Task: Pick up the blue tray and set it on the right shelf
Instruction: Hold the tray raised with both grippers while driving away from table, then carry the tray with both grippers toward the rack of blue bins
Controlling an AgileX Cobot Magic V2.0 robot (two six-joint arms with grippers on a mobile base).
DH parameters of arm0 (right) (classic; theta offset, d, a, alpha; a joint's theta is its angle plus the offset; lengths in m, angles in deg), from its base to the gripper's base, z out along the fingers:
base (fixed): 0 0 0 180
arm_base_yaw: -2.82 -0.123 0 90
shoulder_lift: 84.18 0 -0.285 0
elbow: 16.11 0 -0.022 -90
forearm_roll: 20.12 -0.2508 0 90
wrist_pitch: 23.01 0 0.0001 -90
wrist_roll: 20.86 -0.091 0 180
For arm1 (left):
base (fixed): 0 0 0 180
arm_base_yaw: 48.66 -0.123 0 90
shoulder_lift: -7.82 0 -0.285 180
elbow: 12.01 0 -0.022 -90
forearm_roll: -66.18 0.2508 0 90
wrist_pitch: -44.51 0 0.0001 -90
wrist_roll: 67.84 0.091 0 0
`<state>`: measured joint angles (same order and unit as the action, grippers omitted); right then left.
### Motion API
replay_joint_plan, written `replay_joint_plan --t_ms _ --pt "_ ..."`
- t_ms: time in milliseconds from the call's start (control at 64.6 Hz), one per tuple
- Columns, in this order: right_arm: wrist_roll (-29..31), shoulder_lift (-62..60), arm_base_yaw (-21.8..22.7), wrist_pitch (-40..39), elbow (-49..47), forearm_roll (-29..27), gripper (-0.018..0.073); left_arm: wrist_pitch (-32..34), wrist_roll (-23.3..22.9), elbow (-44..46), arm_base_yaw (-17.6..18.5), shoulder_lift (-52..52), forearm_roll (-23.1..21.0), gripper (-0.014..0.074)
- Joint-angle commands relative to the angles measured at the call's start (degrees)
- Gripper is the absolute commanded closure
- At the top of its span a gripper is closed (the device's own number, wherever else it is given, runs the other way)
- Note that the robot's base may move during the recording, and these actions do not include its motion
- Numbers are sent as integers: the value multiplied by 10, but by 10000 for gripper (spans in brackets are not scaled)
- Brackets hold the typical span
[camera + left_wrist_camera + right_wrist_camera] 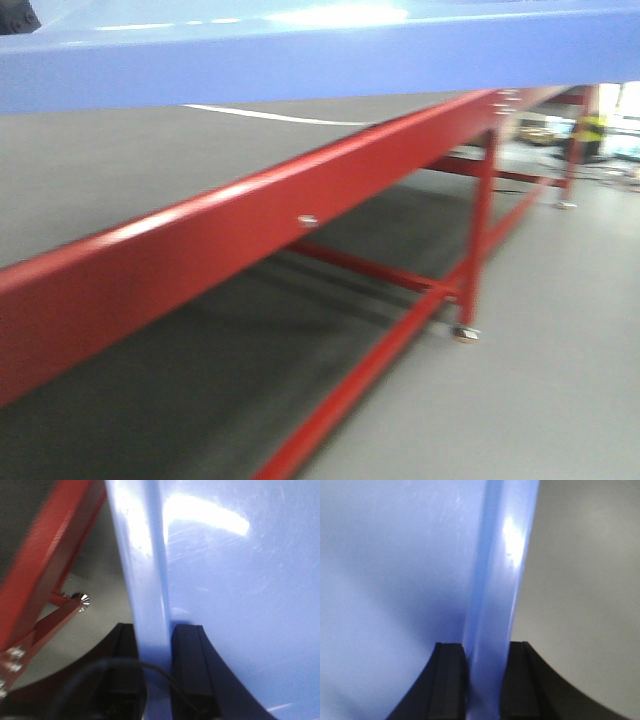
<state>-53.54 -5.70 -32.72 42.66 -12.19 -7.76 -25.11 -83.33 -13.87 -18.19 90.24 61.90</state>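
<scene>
The blue tray (pixel 300 55) fills the top of the front view, held up in the air above the red-legged table. My left gripper (pixel 156 645) is shut on the tray's left rim (pixel 145 580), one black finger on each side. My right gripper (pixel 487 665) is shut on the tray's right rim (pixel 500 580) in the same way. The tray's glossy inside shows in both wrist views. The right shelf is out of view.
A long table with a red frame (pixel 250 215) and a grey top (pixel 120 170) runs from front left to back right under the tray. Its red legs with round metal feet stand on a grey floor (pixel 560 380). The red frame also shows in the left wrist view (pixel 45 570).
</scene>
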Motion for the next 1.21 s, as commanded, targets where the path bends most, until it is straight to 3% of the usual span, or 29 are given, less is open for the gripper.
replay_joint_plan --t_ms 0,1191 --pt "13 -16 -3 -57 -19 8 503 4 21 12 9 -14 -24 645" --pt "13 -16 -3 -57 -19 8 503 4 21 12 9 -14 -24 645"
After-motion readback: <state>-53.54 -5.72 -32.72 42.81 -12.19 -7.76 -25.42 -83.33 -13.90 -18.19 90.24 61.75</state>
